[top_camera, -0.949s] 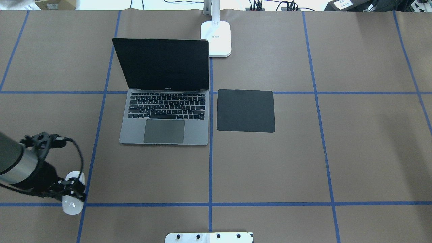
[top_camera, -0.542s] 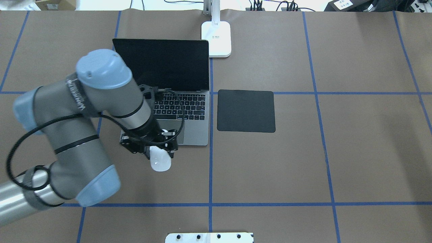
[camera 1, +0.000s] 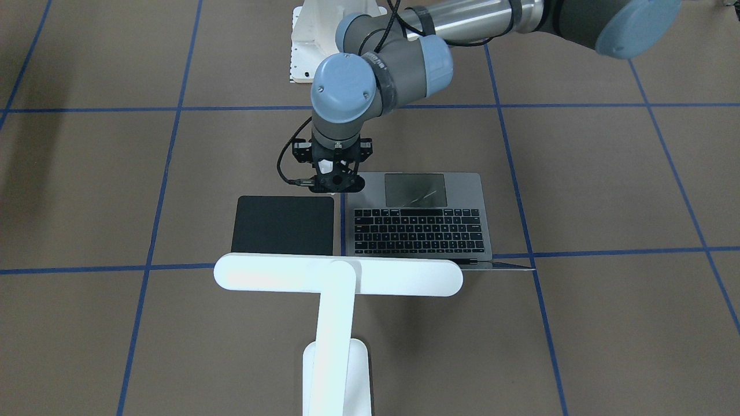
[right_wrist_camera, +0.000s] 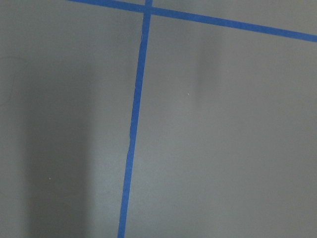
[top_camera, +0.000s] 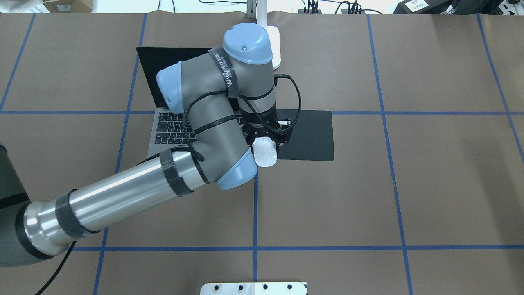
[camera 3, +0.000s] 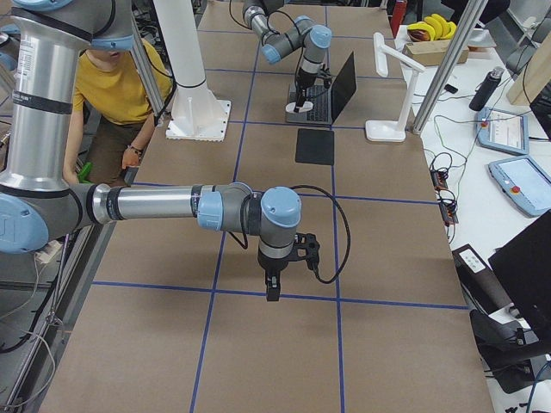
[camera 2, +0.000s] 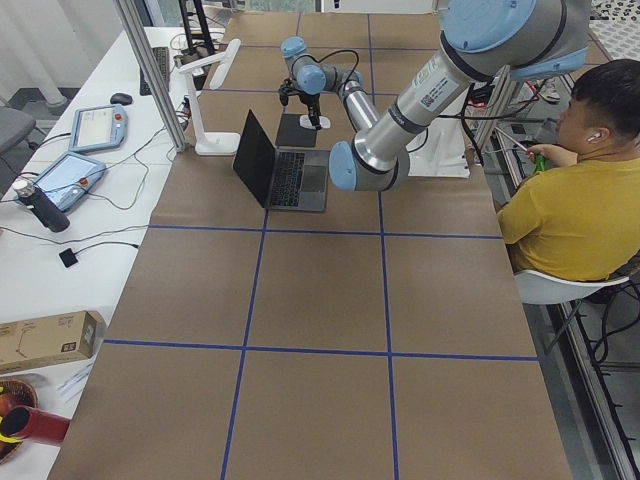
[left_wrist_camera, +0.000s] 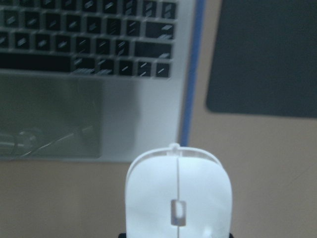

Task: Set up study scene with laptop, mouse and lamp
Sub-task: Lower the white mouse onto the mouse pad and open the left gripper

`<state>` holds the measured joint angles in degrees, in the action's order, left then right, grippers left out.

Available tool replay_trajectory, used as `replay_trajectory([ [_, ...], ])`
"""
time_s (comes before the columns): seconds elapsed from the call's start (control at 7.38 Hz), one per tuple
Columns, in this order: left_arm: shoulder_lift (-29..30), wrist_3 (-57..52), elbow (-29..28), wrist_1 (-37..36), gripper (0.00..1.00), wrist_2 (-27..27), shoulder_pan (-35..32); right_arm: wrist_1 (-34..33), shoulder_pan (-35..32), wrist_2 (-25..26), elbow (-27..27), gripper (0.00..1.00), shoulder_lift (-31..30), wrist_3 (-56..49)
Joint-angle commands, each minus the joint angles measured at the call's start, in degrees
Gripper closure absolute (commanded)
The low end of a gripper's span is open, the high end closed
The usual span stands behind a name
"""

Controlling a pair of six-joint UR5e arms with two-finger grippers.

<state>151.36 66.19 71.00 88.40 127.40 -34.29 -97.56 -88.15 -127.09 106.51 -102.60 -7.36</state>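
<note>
The left gripper (top_camera: 268, 139) is pinching the mouse (top_camera: 265, 155) over the table (top_camera: 368, 184) between laptop (camera 1: 422, 231) and black pad (camera 1: 283, 225); the right gripper (camera 3: 272, 292) is spread wide

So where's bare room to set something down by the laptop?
The black pad beside the laptop is bare, as is the table beyond it. Crowded: the pad's laptop-side corner, where the left gripper holds the mouse, and under the lamp.

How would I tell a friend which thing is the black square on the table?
Find the open grey laptop mid-table. Just across the blue tape line beside it lies the black square. Unlike the laptop and white lamp, it is flat, plain and matte.
</note>
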Motion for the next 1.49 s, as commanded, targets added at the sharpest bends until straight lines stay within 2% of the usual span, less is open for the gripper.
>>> replay_trajectory([
  [0.0,8.67,0.34,-17.17,8.79,0.82,-3.72,0.01,0.00,0.00,0.00,-0.07,0.00,0.03,0.07],
  [0.14,9.04,0.52,-19.48,11.34,0.81,-5.05,0.10,0.00,0.00,0.00,-0.07,0.00,0.03,0.07],
  [0.27,11.92,0.96,-26.29,16.58,0.74,-7.06,0.27,0.00,0.00,-0.09,-0.42,0.00,0.03,-0.02],
  [0.41,12.64,0.96,-28.88,18.81,0.59,-7.43,0.45,0.00,0.00,-0.09,-0.51,0.00,0.03,-0.02],
  [0.54,12.91,0.87,-28.82,18.92,0.15,-7.43,0.54,0.00,0.00,-0.09,-0.51,0.00,0.03,-0.02],
  [0.68,13.00,0.87,-28.73,19.01,0.01,-7.52,1.15,0.00,0.00,0.00,-0.51,0.00,0.03,-0.02],
  [0.95,12.48,0.87,-26.46,18.75,0.00,-7.52,1.50,0.00,0.00,0.00,-0.51,0.00,0.03,-0.02],
  [1.08,11.43,0.87,-23.05,17.26,0.00,-7.08,1.33,0.09,0.00,0.08,-0.51,0.00,-0.06,-0.19],
  [1.22,8.29,0.78,-16.05,12.99,0.00,-6.91,1.16,0.09,0.00,0.35,-0.51,0.00,-0.14,-0.20],
  [1.36,3.47,0.52,-5.63,7.29,0.00,-6.90,0.81,0.09,0.00,0.70,-0.60,0.00,-0.23,-0.20],
])
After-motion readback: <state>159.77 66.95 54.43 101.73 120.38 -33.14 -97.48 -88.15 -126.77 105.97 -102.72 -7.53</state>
